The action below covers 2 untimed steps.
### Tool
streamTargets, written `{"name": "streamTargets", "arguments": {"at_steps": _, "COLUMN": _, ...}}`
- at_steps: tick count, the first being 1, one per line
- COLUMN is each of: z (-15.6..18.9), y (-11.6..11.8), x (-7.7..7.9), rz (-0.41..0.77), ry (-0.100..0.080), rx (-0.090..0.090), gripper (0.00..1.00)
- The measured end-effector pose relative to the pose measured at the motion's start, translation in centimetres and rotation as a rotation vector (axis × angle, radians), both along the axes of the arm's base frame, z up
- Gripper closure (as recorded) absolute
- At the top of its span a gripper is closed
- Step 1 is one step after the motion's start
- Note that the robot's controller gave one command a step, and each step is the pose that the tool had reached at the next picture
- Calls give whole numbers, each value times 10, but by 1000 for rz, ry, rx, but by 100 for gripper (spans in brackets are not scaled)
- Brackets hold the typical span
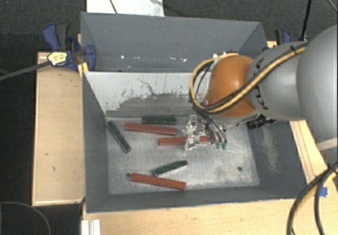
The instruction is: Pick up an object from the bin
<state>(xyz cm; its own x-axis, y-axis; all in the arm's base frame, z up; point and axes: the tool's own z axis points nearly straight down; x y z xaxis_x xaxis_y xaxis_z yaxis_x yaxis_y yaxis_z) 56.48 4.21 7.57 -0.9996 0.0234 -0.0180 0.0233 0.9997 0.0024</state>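
Grey metal bin (169,38): my gripper (203,138) is down near the floor's middle, at the right end of a short red stick (169,142). Released or clenched, I cannot tell. Grasping seems in hand; next needs a sure grip, then lifting.

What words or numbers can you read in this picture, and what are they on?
Seemingly "QUICK-GRIP", on the yellow label of the blue clamp at the left.
The red sticks, the green sticks, the bin and the gripper show no lettering.
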Motion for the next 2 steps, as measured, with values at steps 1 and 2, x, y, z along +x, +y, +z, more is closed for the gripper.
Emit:
{"name": "streamTargets", "arguments": {"at_steps": 1, "z": 0, "y": 0, "x": 0, "rz": 0, "ry": 0, "rx": 0, "gripper": 100}}
{"name": "streamTargets", "arguments": {"at_steps": 2, "z": 190, "y": 10, "x": 8, "rz": -24, "ry": 7, "rx": 0, "gripper": 100}}
